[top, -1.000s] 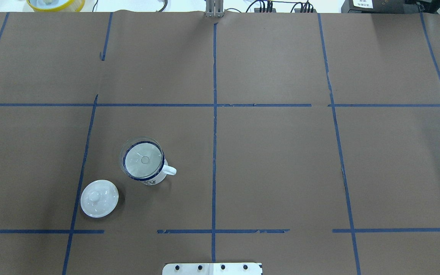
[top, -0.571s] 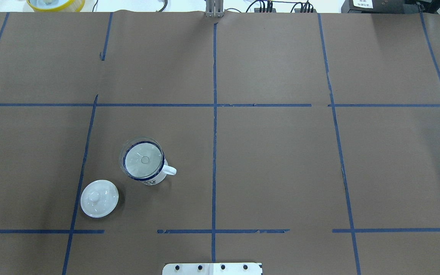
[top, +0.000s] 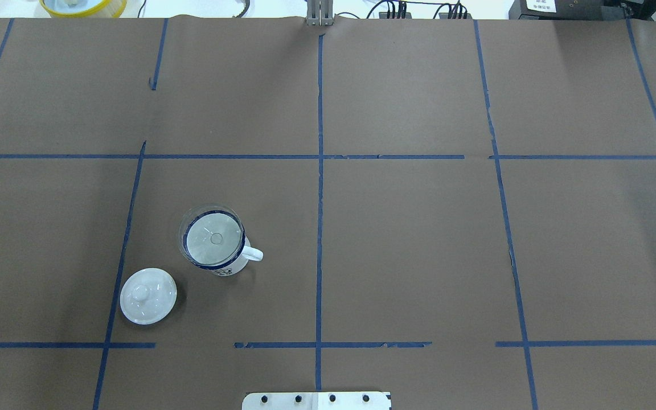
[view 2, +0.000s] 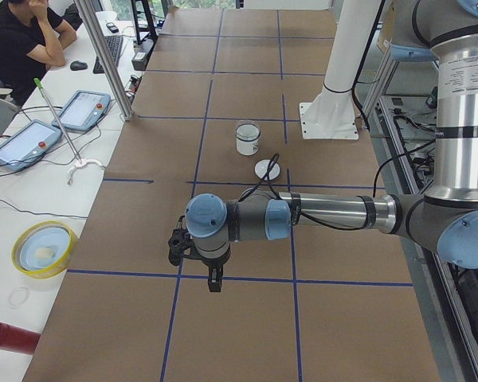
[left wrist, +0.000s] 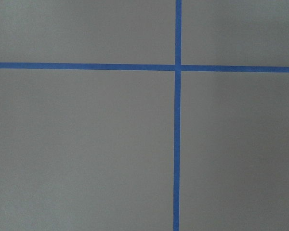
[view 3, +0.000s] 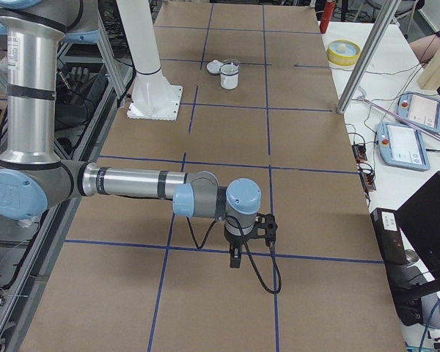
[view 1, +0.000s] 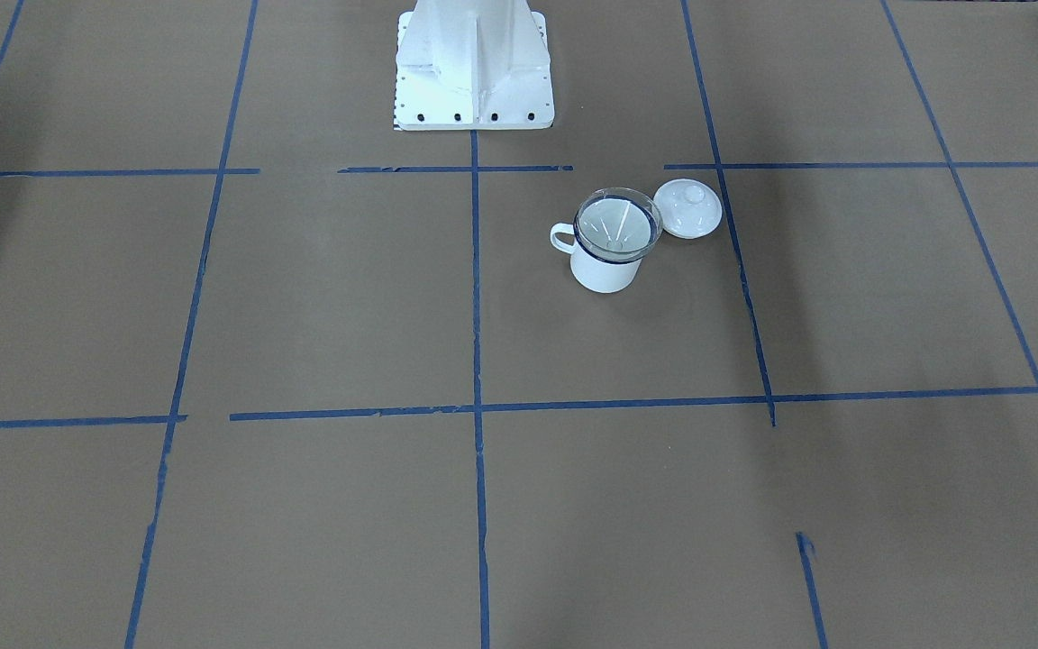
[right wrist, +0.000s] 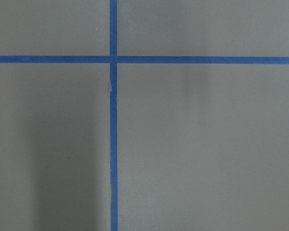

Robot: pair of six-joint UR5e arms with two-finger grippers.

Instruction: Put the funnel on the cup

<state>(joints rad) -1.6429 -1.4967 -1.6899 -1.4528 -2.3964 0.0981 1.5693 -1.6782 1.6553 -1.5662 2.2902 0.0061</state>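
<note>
The clear funnel (top: 212,238) sits in the mouth of the white enamel cup (top: 231,265), spout down, on the left half of the table. Both also show in the front view, funnel (view 1: 618,223) and cup (view 1: 605,270). The cup's handle points toward the table's middle. My left gripper (view 2: 213,282) hangs over a blue tape line far from the cup at the table's left end. My right gripper (view 3: 236,260) hangs likewise at the right end. I cannot tell whether either is open or shut. Both wrist views show only brown paper and tape.
A round white knobbed lid (top: 148,296) lies beside the cup, nearer the robot. The robot's white base (view 1: 474,63) stands at the table's edge. A yellow bowl (view 2: 42,248), tablets (view 2: 20,143), a metal pole (view 2: 107,60) and a seated person (view 2: 24,36) are on the far side.
</note>
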